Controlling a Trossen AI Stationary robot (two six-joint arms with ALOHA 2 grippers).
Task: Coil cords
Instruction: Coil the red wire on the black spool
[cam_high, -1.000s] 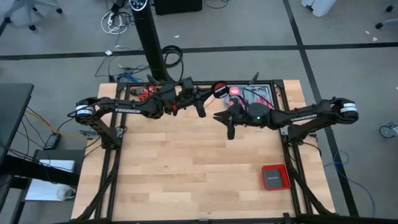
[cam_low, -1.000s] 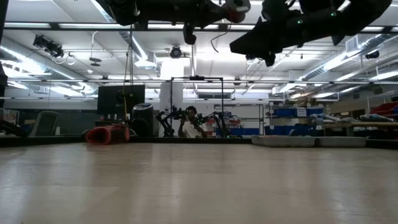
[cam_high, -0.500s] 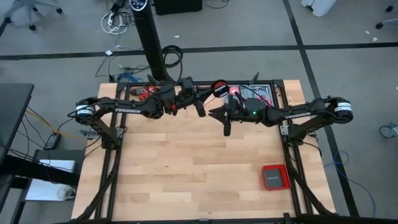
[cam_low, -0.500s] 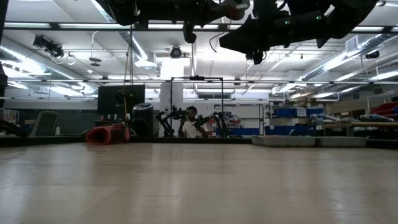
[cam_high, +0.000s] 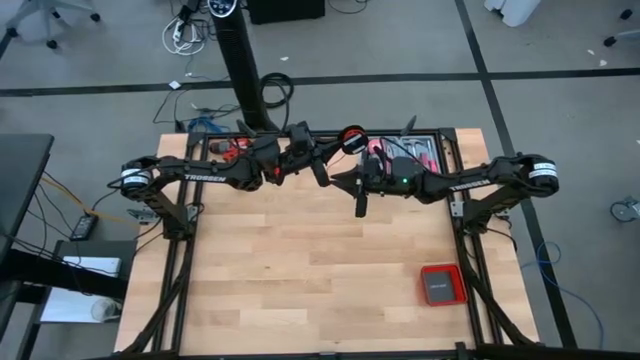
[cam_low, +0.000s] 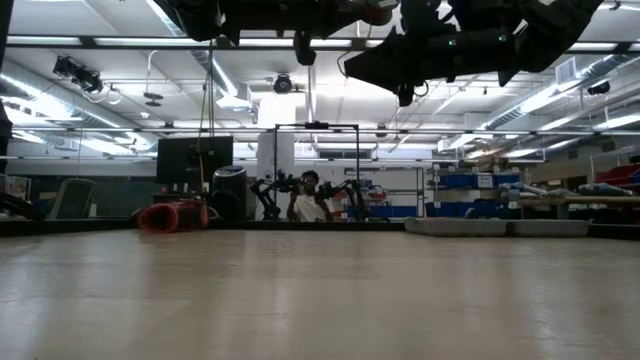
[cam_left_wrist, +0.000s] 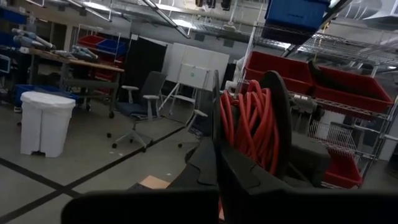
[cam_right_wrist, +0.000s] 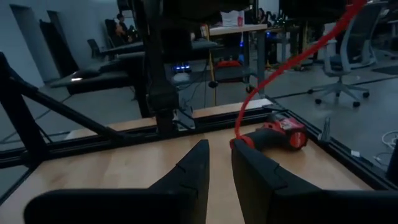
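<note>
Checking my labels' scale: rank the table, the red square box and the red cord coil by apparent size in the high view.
1. table
2. red square box
3. cord coil, smallest even though it is raised nearer the camera

Left gripper closed, right gripper parted

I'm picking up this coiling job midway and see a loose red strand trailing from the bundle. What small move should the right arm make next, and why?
Probably a short lift of the right gripper to catch the loose red cord. That strand hangs from above down past its finger, outside the gap. The left gripper, raised at the table's far edge, is shut on the coiled bundle.
</note>
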